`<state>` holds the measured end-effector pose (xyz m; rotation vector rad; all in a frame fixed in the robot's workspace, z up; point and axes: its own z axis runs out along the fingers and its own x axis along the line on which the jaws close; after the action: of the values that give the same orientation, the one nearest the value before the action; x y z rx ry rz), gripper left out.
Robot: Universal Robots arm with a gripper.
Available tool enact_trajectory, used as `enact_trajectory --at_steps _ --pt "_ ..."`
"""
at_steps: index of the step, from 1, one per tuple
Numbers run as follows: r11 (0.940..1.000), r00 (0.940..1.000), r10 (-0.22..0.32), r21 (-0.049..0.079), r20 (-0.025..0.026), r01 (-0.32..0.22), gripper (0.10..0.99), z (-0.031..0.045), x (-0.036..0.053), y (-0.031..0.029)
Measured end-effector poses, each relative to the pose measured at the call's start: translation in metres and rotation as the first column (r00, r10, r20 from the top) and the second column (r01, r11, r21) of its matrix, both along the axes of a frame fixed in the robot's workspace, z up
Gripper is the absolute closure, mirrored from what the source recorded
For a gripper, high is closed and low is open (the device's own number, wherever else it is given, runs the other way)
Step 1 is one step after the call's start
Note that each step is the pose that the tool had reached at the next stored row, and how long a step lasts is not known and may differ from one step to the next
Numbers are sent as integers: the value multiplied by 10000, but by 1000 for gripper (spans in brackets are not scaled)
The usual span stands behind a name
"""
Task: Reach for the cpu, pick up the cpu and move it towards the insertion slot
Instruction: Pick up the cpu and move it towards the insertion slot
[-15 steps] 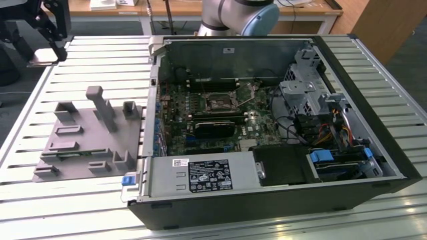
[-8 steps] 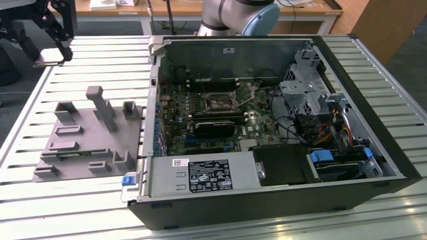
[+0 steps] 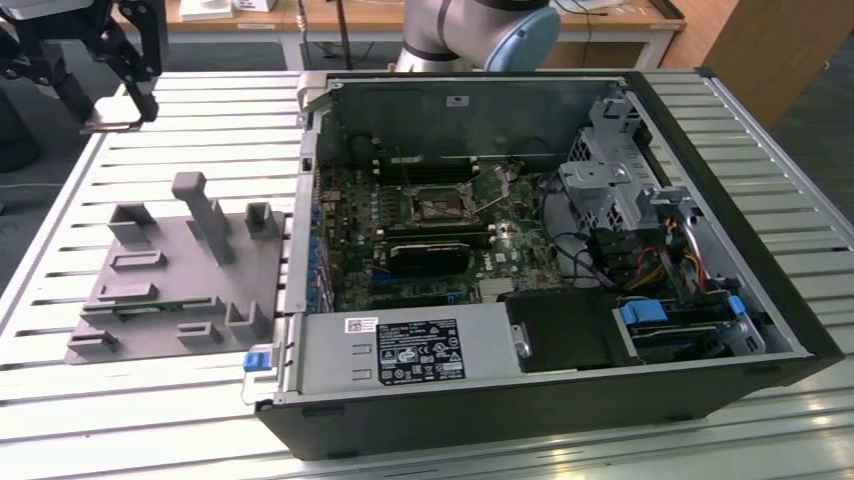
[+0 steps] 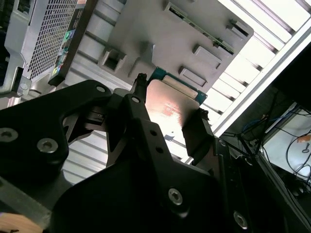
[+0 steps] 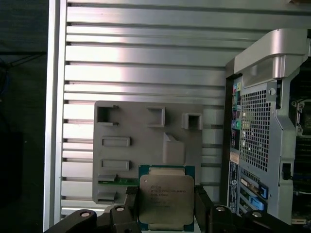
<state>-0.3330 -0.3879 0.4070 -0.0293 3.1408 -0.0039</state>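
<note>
In both wrist views the cpu (image 5: 166, 194) (image 4: 171, 103), a flat square chip with a shiny metal top and a green rim, sits between two black fingers. My gripper (image 5: 166, 209) (image 4: 167, 110) is shut on it, one finger (image 4: 137, 99) on each of two opposite edges. In the exterior view my gripper (image 3: 118, 105) hangs high above the table's far corner on the exterior view's left, with a pale flat piece (image 3: 112, 126) at its tips. The insertion slot (image 3: 438, 205), a square socket with a dark centre and a metal frame, lies on the board inside the open computer case (image 3: 761, 330), well off from the gripper.
A grey plastic plate with upright posts (image 3: 174, 275) (image 5: 146, 141) (image 4: 160, 34) lies on the slatted metal table (image 3: 80, 400), below the held chip. The case's perforated back wall (image 5: 255, 126) stands beside the plate. A long black card (image 3: 427, 258), cables and drive cages (image 3: 607, 195) surround the socket.
</note>
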Motion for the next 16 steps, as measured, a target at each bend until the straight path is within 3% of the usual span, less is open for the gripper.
enact_trajectory --at_steps 16 --pt "10000 10000 0 0 -15 0 541 0 202 0"
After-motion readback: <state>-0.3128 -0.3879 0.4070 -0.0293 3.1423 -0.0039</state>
